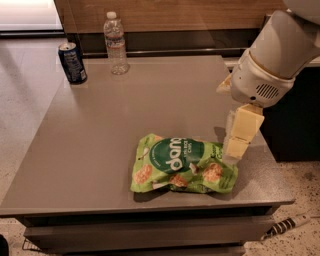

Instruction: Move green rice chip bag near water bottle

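Observation:
The green rice chip bag (182, 165) lies flat near the front edge of the grey table (125, 115), right of the middle. The water bottle (115, 43) stands upright at the table's far edge, left of centre. My gripper (235, 150) hangs from the white arm at the right and points down. Its cream fingertips sit just above the bag's right end, close to the bag or touching it.
A dark blue soda can (73, 62) stands at the far left corner, left of the bottle. A wooden wall panel (175, 15) runs behind the table. A dark cabinet (295, 120) stands to the right. Speckled floor surrounds the table.

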Available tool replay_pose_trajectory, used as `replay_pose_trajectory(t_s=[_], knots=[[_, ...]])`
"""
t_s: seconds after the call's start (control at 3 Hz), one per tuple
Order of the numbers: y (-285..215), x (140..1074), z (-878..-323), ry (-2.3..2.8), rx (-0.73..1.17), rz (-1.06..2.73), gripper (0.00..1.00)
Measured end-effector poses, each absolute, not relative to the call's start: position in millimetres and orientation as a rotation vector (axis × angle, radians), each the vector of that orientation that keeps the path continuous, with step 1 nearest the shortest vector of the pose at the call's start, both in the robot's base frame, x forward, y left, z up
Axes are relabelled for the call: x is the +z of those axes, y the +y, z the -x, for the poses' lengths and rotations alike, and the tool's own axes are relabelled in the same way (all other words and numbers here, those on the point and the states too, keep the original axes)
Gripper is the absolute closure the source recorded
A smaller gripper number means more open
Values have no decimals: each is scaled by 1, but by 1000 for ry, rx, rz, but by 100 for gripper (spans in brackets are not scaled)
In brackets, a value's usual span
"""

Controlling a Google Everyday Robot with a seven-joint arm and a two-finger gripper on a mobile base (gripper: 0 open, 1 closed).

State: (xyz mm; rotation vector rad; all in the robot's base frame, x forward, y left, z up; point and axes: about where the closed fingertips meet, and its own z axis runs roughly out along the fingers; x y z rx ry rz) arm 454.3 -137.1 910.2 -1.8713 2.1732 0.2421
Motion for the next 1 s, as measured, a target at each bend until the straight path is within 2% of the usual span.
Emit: replay_pose_trajectory(t_s=[0.67, 1.0], knots=[[-79, 853, -432, 2108, 403, 1880, 0], [-58, 821, -424, 2096, 407, 1862, 0]])
